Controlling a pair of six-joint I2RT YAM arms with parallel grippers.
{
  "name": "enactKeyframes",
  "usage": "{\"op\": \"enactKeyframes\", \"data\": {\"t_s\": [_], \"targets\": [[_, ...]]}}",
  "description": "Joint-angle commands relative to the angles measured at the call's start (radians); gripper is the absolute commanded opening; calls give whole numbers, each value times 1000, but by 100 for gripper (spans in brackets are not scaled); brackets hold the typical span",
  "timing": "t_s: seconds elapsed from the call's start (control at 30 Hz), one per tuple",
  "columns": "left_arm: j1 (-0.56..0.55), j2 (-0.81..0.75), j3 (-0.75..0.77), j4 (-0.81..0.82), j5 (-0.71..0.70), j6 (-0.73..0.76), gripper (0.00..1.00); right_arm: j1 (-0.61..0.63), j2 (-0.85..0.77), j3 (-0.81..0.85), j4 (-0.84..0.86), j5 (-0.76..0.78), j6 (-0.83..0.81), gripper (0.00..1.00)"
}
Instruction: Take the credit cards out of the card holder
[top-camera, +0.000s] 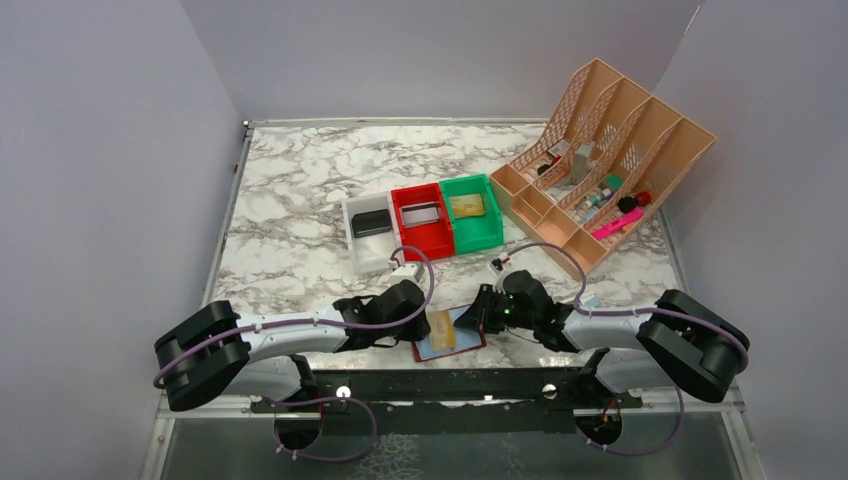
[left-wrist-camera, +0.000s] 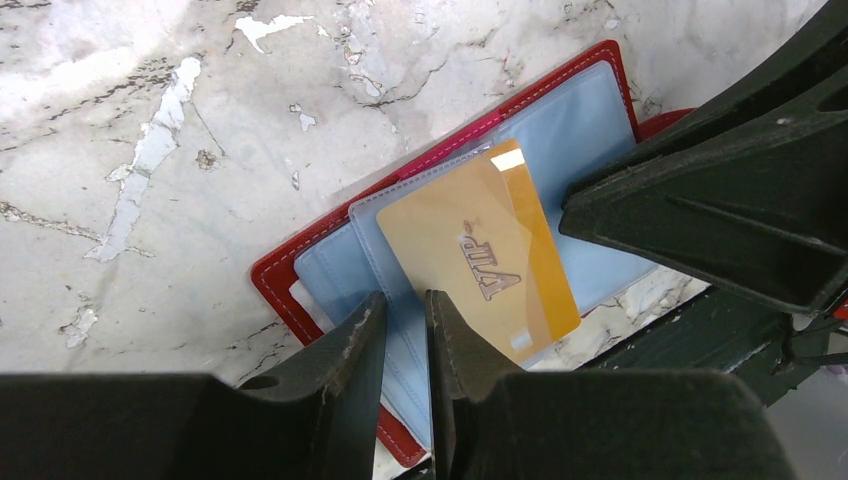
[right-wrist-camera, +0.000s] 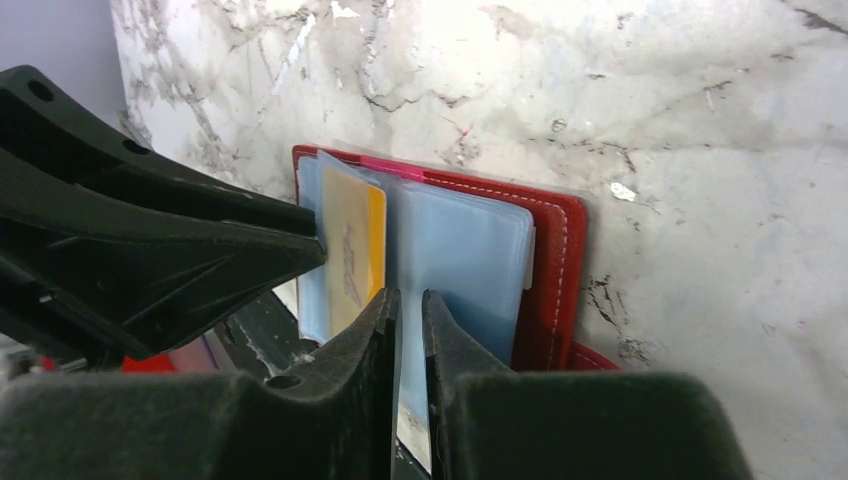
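The dark-red card holder (top-camera: 452, 346) lies open near the table's front edge, light-blue pockets up. A gold "VIP" credit card (left-wrist-camera: 480, 260) sits mostly inside a pocket, only an edge strip sticking out. My left gripper (left-wrist-camera: 405, 300) is at the holder's left end, jaws a narrow gap apart over the blue pocket page (left-wrist-camera: 340, 270), with nothing pinched that I can see. My right gripper (right-wrist-camera: 410, 297) is at the opposite end, jaws a slit apart over a blue page (right-wrist-camera: 460, 250), beside the gold card (right-wrist-camera: 350, 250). In the top view both grippers (top-camera: 425, 328) (top-camera: 478, 318) flank the holder.
Behind the holder stand three bins. The white bin (top-camera: 358, 250) holds a black card (top-camera: 370, 222), the red bin (top-camera: 432, 240) a grey card (top-camera: 421, 213), and the green bin (top-camera: 482, 236) a gold card (top-camera: 466, 206). A peach desk organizer (top-camera: 600, 160) stands at the back right.
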Motion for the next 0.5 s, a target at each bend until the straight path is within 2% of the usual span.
{"op": "enactKeyframes", "data": {"t_s": [0.0, 0.17, 0.47], "targets": [[-9, 34, -18, -79, -2, 22, 25, -5, -19, -9, 47, -64, -10, 22], [-9, 38, -16, -76, -3, 19, 25, -5, -7, -42, 146, -95, 23, 28], [-11, 54, -6, -74, -1, 19, 24, -5, 105, -16, 227, -182, 15, 26]]}}
